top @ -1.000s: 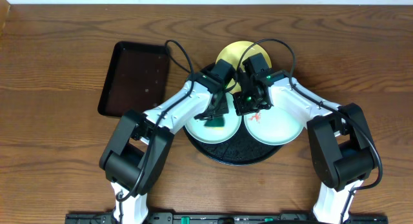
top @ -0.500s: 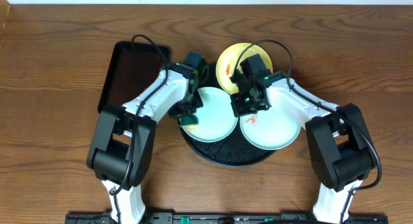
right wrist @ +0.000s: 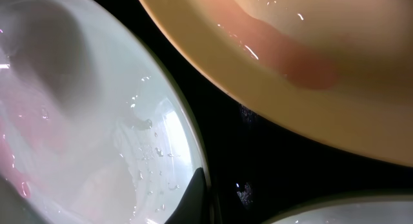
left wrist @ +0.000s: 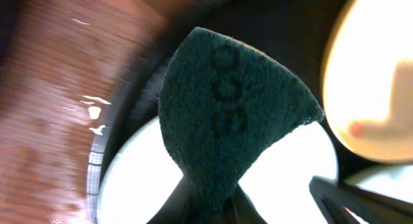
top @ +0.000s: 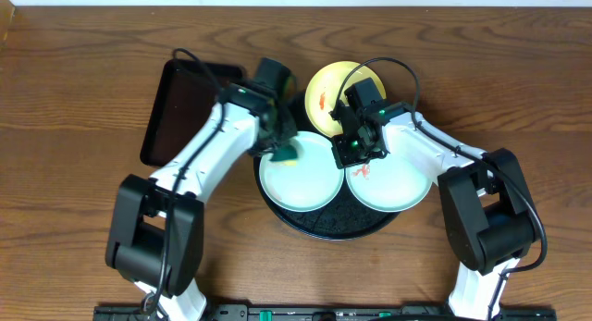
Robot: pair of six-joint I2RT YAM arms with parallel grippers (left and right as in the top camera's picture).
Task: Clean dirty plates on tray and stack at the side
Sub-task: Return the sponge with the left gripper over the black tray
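The round black tray [top: 326,225] holds two mint plates and, at its far edge, the yellow plate [top: 326,92] with a red smear. My left gripper [top: 283,151] is shut on a dark green sponge [left wrist: 232,114] and holds it over the far left rim of the left mint plate [top: 298,180]. My right gripper [top: 355,151] sits at the right rim of the left mint plate, beside the right mint plate [top: 393,180], which has a red smear. In the right wrist view one finger [right wrist: 193,197] rests on the left mint plate's rim [right wrist: 77,121]. The other finger is hidden against the black tray.
A smaller rectangular black tray [top: 181,108] lies on the wooden table [top: 83,191] to the left of the round tray. The left arm reaches over its near right corner. Both arm bases stand at the front edge.
My left gripper carried the sponge from the middle of the left mint plate out to the left, then to the plate's far left rim. The right arm has not moved.
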